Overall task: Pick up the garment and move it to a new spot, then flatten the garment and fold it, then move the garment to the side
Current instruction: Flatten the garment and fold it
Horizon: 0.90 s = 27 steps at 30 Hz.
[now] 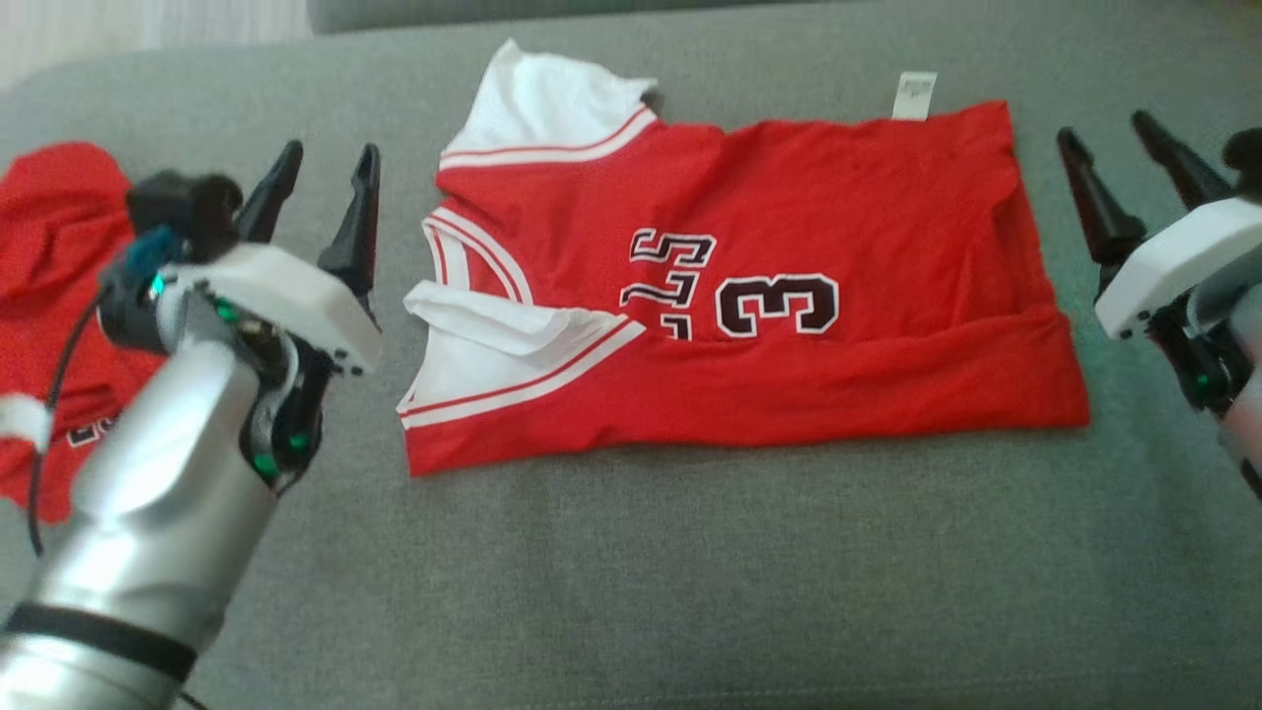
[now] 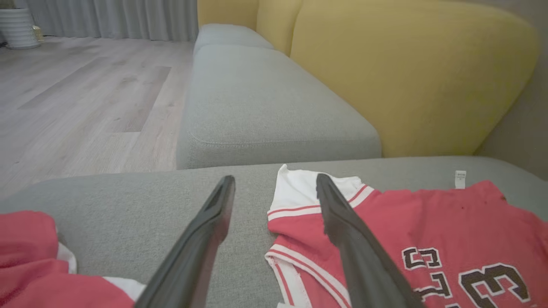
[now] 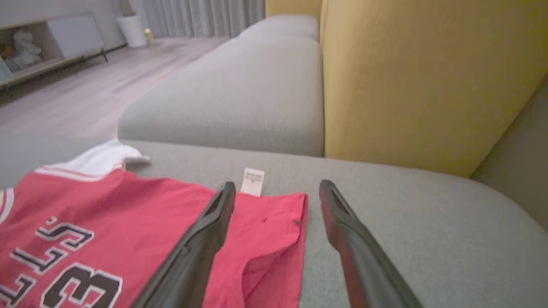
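The red garment (image 1: 789,296), a jersey with white sleeves and a black number 3 edged in white, lies spread across the middle of the grey cushion (image 1: 690,592), its neck end toward the robot's left and its hem toward the right. Its near long side is folded up over the body, so the fold covers the lower part of the lettering, and the near white sleeve lies doubled over on top of the red cloth. The far sleeve sticks out flat at the far left corner. A small white label (image 1: 915,96) pokes out from the far edge near the hem. The left gripper (image 1: 330,151) hovers just beside the neck end, its two dark fingers spread apart with nothing between them; in the left wrist view the left gripper (image 2: 275,179) frames bare cushion and the edge of the far sleeve. The right gripper (image 1: 1104,125) hangs just off the hem end at the far right corner, fingers likewise parted and empty; in the right wrist view the right gripper (image 3: 277,184) points toward the corner with the label. A second red garment (image 1: 54,227) sits crumpled at the cushion's left end, behind the left arm, apart from the jersey. Beyond the cushion stand a yellow backrest (image 2: 406,77), a pale wooden floor (image 2: 77,98) and grey curtains (image 2: 115,19)
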Motion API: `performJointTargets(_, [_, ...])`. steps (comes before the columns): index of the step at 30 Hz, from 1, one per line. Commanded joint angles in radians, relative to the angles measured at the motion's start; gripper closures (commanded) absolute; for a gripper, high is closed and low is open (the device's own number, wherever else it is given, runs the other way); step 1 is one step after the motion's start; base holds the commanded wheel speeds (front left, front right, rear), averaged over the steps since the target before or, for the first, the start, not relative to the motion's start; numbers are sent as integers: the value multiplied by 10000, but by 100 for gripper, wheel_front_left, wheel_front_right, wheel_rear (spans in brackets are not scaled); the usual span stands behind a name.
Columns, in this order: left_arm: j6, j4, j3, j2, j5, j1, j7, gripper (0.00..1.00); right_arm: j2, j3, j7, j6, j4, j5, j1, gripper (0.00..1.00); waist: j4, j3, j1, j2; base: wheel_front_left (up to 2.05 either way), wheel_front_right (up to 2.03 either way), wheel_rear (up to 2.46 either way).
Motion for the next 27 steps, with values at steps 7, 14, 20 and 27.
performJointTargets(7, [813, -2017, 1963, -144, 892, 1513, -252, 0, 527, -2953, -301, -9, -1113, -2104, 1198, 0, -15, -680, 0, 0, 0, 0, 0])
performJointTargets(14, [914, -3588, 3954, -1799, 2174, 4016, -256, 0, 2434, -7263, -304, -9, -3813, -5356, 4608, 0, -12, -935, 0, 0, 0, 0, 0])
performJointTargets(20, [541, -3457, 4899, -2697, 3478, 5008, -257, 0, 4179, -8585, -305, -9, -5724, -7279, 6422, 0, -211, -864, 0, 0, 0, 0, 0])
performJointTargets(27, [445, -2117, 4913, -2939, 4734, 5019, -257, 0, 4736, -8839, -305, -9, -6299, -7655, 6795, 0, -501, -564, 0, 0, 0, 0, 0])
